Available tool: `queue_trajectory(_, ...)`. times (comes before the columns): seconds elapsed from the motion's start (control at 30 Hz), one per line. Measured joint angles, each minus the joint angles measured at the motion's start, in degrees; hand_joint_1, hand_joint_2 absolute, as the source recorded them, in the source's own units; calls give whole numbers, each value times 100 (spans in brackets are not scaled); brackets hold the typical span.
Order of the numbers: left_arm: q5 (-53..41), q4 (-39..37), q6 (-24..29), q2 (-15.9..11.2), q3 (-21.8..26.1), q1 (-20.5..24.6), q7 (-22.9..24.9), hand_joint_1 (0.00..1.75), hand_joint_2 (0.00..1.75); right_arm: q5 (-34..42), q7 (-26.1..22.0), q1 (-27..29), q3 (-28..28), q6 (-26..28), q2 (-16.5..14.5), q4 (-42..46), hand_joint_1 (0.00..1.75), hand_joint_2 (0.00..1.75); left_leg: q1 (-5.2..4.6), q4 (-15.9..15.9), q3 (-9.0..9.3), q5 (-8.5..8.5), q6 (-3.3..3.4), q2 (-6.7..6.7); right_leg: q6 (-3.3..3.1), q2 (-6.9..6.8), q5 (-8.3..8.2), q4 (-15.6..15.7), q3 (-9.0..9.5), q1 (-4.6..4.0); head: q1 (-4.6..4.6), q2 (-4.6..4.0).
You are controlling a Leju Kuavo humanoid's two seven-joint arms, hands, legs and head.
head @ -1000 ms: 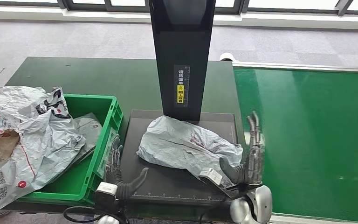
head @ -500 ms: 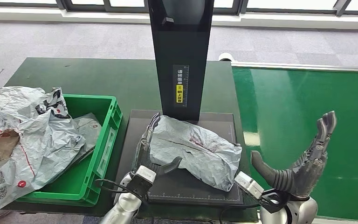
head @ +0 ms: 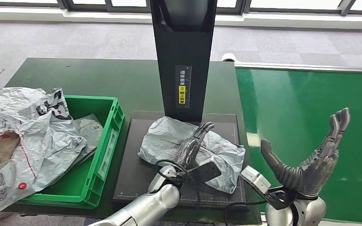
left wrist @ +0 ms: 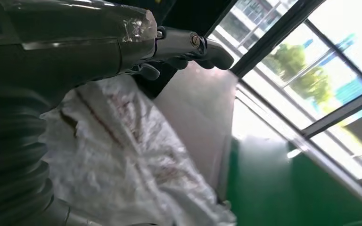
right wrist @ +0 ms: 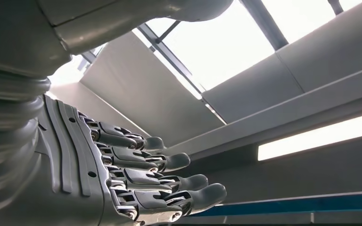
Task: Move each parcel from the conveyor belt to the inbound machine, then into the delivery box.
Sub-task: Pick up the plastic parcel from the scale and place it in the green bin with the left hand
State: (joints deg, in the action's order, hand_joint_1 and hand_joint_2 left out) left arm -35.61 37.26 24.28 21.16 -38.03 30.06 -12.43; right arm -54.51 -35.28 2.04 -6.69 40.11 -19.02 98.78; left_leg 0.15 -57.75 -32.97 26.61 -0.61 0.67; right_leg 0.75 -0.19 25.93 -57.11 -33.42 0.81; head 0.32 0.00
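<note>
Right now our left hand [head: 192, 147] is over the grey poly-bag parcel [head: 169, 141], fingers stretched out above its crumpled skin; whether the thumb has hooked under it for a true grip we cannot tell from the head or left wrist views. Our right hand [head: 311, 160] hangs empty over the conveyor belt [head: 311, 108], fingers spread wide and apart from everything. The parcel rests on the black platform of the inbound machine [head: 136, 174], just in front of its upright column [head: 184, 56], so we judge the first leg done for this one and the transfer into the green delivery box [head: 108, 141] not yet made. That box sits just beside the platform's left edge and already holds at least one flat parcel [head: 87, 129]; more bags [head: 23, 136] spill over its far rim onto the bench [head: 99, 75]. Open room lies low and to the left, over the near rim of the box, while the column closes off the back.
</note>
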Motion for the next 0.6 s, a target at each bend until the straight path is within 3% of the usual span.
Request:
queue_trajectory(0.13,-377,-736,-295,6,-703,192,831,0,175,-25,121,6,0,1,0,66,0,175,1,1,-1,1,0,-1,0,0,1,0,-1,-1,-2,0)
queue_trajectory(0.4,-562,-1337,-653,7,-1429,533,1276,0,175,-117,260,6,-2,0,0,124,0,175,1,1,7,-1,3,-10,1,-18,3,0,20,-1,-2,0)
queue_trajectory(0.53,-749,-1457,-1037,5,-1713,688,1615,175,175,-135,269,5,-2,0,0,126,0,175,0,1,12,0,13,-18,5,-32,7,3,44,0,-1,0)
queue_trajectory(0.6,-814,-1497,-1196,4,-1825,736,1694,175,175,-126,267,3,-2,0,0,126,0,175,0,1,10,9,20,-20,9,-33,16,4,67,0,-1,0)
